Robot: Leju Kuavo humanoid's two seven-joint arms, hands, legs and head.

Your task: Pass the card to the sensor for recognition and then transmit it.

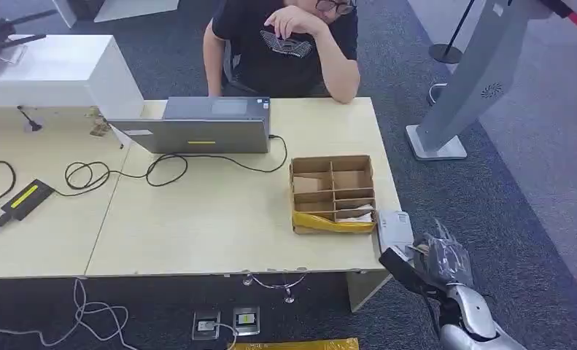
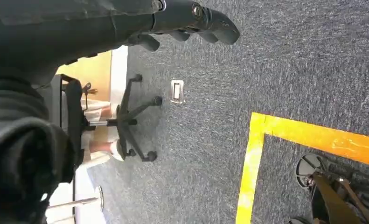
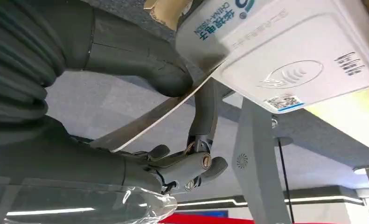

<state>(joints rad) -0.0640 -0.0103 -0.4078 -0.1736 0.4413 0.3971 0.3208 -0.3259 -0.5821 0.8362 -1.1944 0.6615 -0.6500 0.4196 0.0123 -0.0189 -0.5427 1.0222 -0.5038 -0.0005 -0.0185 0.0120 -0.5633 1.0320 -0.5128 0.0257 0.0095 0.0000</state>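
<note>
Light wood surface (image 1: 219,226) on dark grey carpet (image 1: 533,219), a person (image 1: 285,44) seated at the far side behind a grey laptop (image 1: 198,131); black cables loop across the top toward a black power brick (image 1: 26,198) with a yellow label. A white box (image 1: 59,69) sits at the far left corner. A brown cardboard divider tray (image 1: 334,193) stands near the right edge, yellow tape along its near side. Grey kiosk stand (image 1: 467,87) on the carpet to the right; yellow floor tape (image 2: 261,154) and an office chair base (image 2: 135,119) seen from the left wrist. White card sensor (image 1: 395,230) lies at the surface's near right corner, just beside the tray. Right hand (image 1: 424,266) is just off that corner, wrist partly wrapped in clear plastic, pinching the thin pale card (image 3: 159,116) between thumb and fingers (image 3: 203,112); the card's edge meets the sensor (image 3: 285,56) face, touching or nearly so, cannot tell which. Right arm comes up from the lower right, forearm angled toward the corner. Left hand (image 2: 126,23) hangs over the carpet, fingers slightly curled with nothing in them.
</note>
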